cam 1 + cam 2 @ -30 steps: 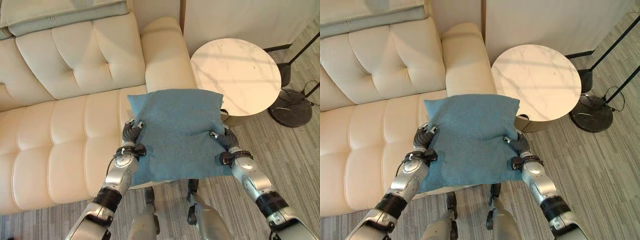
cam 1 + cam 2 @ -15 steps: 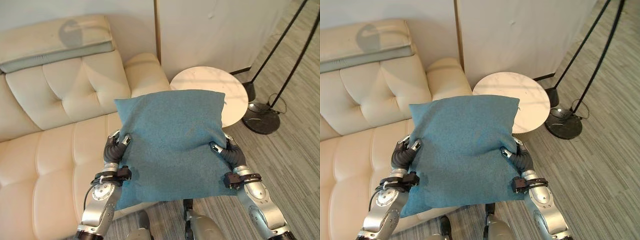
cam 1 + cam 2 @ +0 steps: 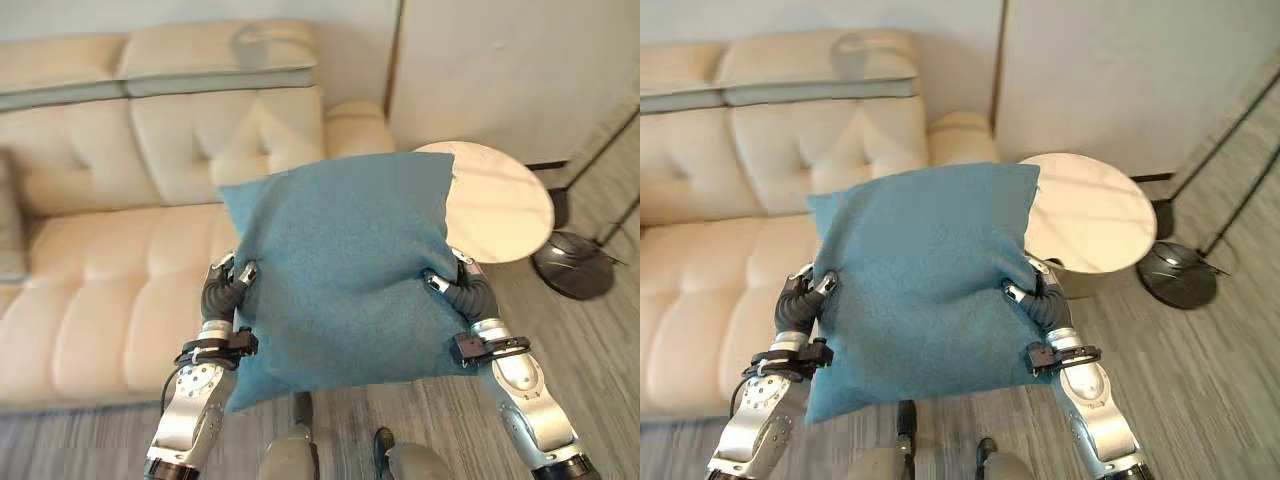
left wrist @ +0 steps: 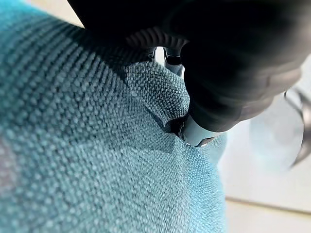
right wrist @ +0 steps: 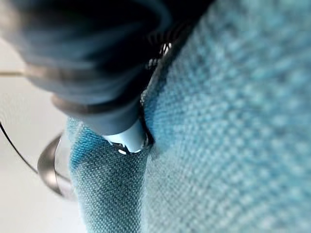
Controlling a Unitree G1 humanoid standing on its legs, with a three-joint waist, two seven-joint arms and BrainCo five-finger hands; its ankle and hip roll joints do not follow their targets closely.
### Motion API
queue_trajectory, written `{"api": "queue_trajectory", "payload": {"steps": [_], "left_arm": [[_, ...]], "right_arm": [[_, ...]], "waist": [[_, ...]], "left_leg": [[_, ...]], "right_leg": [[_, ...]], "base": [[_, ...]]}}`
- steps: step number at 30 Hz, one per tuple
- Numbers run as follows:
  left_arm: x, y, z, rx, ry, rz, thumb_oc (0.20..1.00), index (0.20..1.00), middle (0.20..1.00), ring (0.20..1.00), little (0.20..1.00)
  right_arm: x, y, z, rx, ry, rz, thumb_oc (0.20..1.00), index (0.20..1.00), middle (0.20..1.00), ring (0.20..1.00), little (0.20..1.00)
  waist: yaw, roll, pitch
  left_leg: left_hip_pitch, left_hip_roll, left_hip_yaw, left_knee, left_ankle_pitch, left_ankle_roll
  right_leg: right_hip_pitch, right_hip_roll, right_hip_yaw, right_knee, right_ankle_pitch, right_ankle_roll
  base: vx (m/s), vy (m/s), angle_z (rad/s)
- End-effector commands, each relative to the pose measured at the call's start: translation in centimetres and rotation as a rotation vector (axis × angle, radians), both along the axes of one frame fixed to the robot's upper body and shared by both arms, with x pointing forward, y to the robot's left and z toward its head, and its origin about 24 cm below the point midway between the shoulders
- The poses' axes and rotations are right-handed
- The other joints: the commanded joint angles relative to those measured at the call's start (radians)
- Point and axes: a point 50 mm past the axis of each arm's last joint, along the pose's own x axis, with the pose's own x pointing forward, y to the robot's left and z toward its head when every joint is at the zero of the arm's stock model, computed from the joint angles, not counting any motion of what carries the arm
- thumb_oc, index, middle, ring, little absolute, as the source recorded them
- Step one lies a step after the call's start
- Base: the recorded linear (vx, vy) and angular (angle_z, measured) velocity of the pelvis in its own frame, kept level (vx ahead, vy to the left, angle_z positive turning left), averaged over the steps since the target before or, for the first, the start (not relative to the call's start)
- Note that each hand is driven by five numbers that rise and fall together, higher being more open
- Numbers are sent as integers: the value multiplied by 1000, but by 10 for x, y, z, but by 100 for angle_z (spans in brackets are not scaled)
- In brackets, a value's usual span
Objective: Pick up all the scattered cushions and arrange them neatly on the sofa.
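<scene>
- Left eye view: left hand (image 3: 227, 287) and right hand (image 3: 461, 290) each pinch a side edge of the blue cushion (image 3: 340, 260), fingers curled into the cloth; it hangs tilted in the air between them
- cream sofa (image 3: 120, 250) behind and left; round white worktop (image 3: 500, 205) right
- lamp base (image 3: 575, 263) on the floor beyond

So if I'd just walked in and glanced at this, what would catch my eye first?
Most likely the big teal cushion, held up in the air in the middle of the scene, pinched on one side by the left robot hand and on the other by the right robot hand. Behind it stretches a cream tufted sofa, and beside the sofa's arm stands a round white side table.
</scene>
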Motion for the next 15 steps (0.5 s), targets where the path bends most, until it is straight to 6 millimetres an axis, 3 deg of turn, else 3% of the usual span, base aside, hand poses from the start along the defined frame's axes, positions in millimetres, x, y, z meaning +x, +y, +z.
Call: {"api": "queue_trajectory", "payload": {"steps": [1, 3, 4, 6, 8, 9, 11, 15], "left_arm": [[13, -30, 54, 47, -297, -173, 200, 200, 200, 200, 200], [14, -33, 56, 38, -311, -181, 200, 200, 200, 200, 200], [13, -35, 57, 25, -317, -197, 200, 200, 200, 200, 200], [15, -41, 56, -6, -314, -213, 200, 200, 200, 200, 200], [16, -44, 56, -18, -313, -226, 200, 200, 200, 200, 200], [18, -51, 55, -45, -307, -253, 200, 200, 200, 200, 200], [19, -55, 54, -49, -299, -272, 200, 200, 200, 200, 200], [19, -54, 49, -16, -271, -279, 200, 200, 200, 200, 200]], "right_arm": [[3, 18, 61, 96, -334, 77, 200, 200, 200, 200, 200], [5, 19, 63, 101, -335, 85, 200, 200, 200, 200, 200], [4, 22, 62, 111, -329, 99, 200, 200, 200, 200, 200], [2, 22, 60, 106, -321, 113, 200, 200, 200, 200, 200], [1, 19, 59, 101, -316, 102, 200, 200, 200, 200, 200], [-1, 11, 57, 107, -312, 71, 200, 200, 200, 200, 200], [-4, 6, 58, 113, -318, 47, 200, 200, 200, 200, 200], [-3, 7, 59, 129, -321, 36, 200, 200, 200, 200, 200]], "waist": [[-52, -64, -35], [-62, -63, -34], [-76, -79, -35], [-99, -92, -40], [-114, -92, -48], [-144, -82, -71], [-161, -73, -77], [-170, -78, -77]], "left_leg": [[-93, -117, 53, 83, 33, -51], [-87, -107, 80, 111, 3, -37], [-54, -100, 91, 163, -64, -8], [-2, -81, 122, 194, -126, 3], [33, -63, 153, 186, -137, 1], [102, -17, 240, 136, -150, -15], [122, -4, 284, 91, -121, -16], [105, -23, 255, 100, -132, -5]], "right_leg": [[111, -23, -20, -225, 35, 54], [100, -38, -41, -238, 55, 62], [93, -71, -67, -243, 84, 75], [80, -100, -99, -240, 104, 84], [74, -113, -131, -246, 111, 88], [72, -130, -186, -252, 103, 102], [72, -138, -230, -259, 114, 102], [88, -152, -236, -252, 113, 103]], "base": [[-403, 64, 57], [-213, 67, 71], [-128, 47, 52], [-120, 50, 33], [-27, 66, 50], [-40, 76, 56], [-7, 87, 108], [79, 152, 77]]}}
